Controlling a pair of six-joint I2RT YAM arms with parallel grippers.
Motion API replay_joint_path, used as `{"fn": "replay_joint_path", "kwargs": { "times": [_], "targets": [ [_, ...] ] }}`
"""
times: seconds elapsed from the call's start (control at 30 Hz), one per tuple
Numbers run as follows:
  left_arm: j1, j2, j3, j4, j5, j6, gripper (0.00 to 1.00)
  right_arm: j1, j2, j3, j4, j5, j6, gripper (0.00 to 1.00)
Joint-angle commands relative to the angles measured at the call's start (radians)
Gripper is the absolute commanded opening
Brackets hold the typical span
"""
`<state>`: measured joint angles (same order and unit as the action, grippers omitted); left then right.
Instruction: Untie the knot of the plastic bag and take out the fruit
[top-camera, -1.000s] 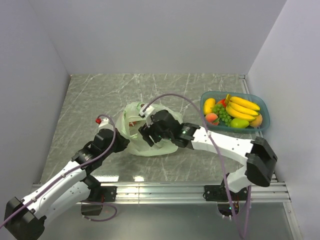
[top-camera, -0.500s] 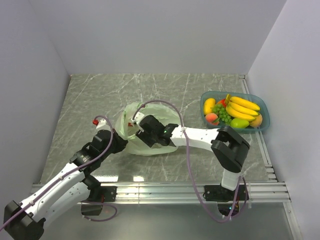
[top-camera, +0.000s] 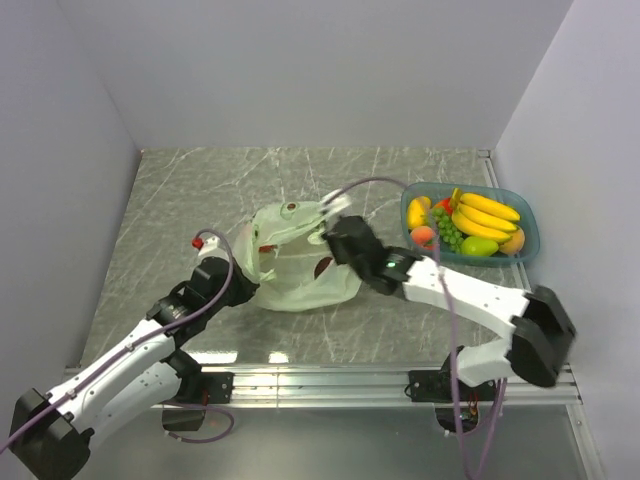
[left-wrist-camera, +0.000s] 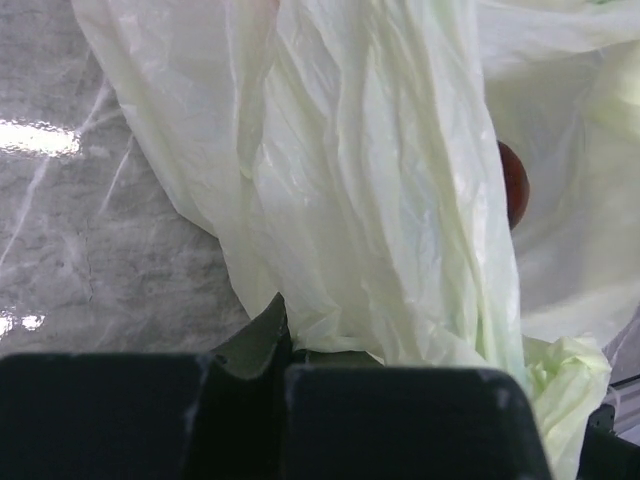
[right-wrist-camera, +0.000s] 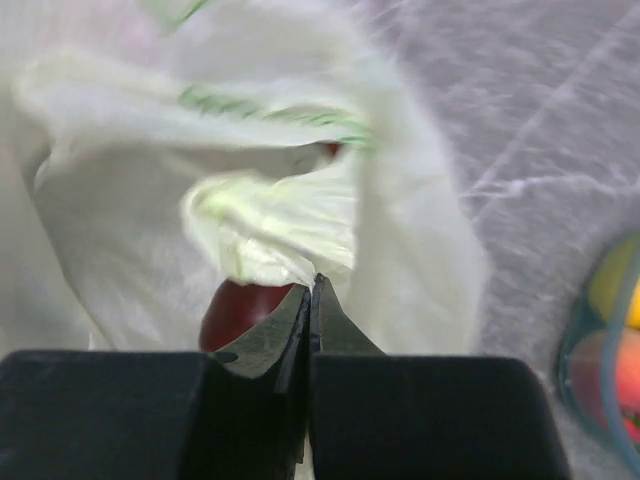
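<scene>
The pale green plastic bag (top-camera: 295, 270) lies mid-table, stretched between my two grippers. My left gripper (top-camera: 238, 288) is shut on its left edge, the film pinched at the fingertips (left-wrist-camera: 285, 345). My right gripper (top-camera: 330, 232) is shut on a crumpled bunch of handle plastic (right-wrist-camera: 265, 225) at the bag's upper right; whether that bunch is the knot I cannot tell. A dark red round fruit (right-wrist-camera: 240, 312) shows through the film just behind the right jaws, and in the left wrist view too (left-wrist-camera: 512, 185). Bananas (top-camera: 487, 215) and grapes (top-camera: 445, 232) lie in the tray.
The blue tray (top-camera: 530, 240) stands at the right, close to the side wall, with other yellow and orange fruit in it. Its rim shows at the right edge of the right wrist view (right-wrist-camera: 590, 340). White walls close in the grey marbled table (top-camera: 180, 190).
My right gripper has left the bag's middle, gone to its upper-right rim and shut on the plastic. The bag is still about where it was. The left gripper kept its hold.
</scene>
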<state>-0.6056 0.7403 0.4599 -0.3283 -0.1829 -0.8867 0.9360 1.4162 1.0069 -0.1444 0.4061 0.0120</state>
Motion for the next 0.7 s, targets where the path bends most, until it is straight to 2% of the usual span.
{"fn": "replay_joint_path", "kwargs": {
  "times": [0.0,0.03,0.13,0.3,0.43,0.57,0.6,0.67],
  "targets": [
    [-0.005,0.024,-0.010,0.077,0.042,0.037,0.01,-0.153,-0.123,-0.112,0.069,-0.012,0.175,0.00],
    [-0.005,0.028,-0.010,0.084,0.045,0.041,0.01,-0.184,-0.128,-0.137,0.069,-0.030,0.245,0.00],
    [-0.005,0.048,-0.006,0.107,0.066,0.060,0.01,-0.267,-0.112,-0.231,0.095,-0.061,0.322,0.00],
    [-0.005,0.064,-0.001,0.123,0.089,0.074,0.01,-0.305,0.005,-0.310,0.089,-0.070,0.436,0.00],
    [-0.005,0.054,-0.003,0.124,0.097,0.074,0.01,-0.319,0.059,-0.382,0.143,-0.157,0.522,0.00],
    [-0.006,0.054,-0.006,0.133,0.108,0.074,0.01,-0.321,0.115,-0.407,0.245,-0.266,0.511,0.00],
    [-0.005,0.059,-0.007,0.135,0.111,0.075,0.01,-0.321,0.139,-0.403,0.262,-0.333,0.496,0.00],
    [-0.005,0.065,-0.006,0.137,0.112,0.074,0.01,-0.321,0.156,-0.367,0.258,-0.369,0.488,0.00]
  ]
}}
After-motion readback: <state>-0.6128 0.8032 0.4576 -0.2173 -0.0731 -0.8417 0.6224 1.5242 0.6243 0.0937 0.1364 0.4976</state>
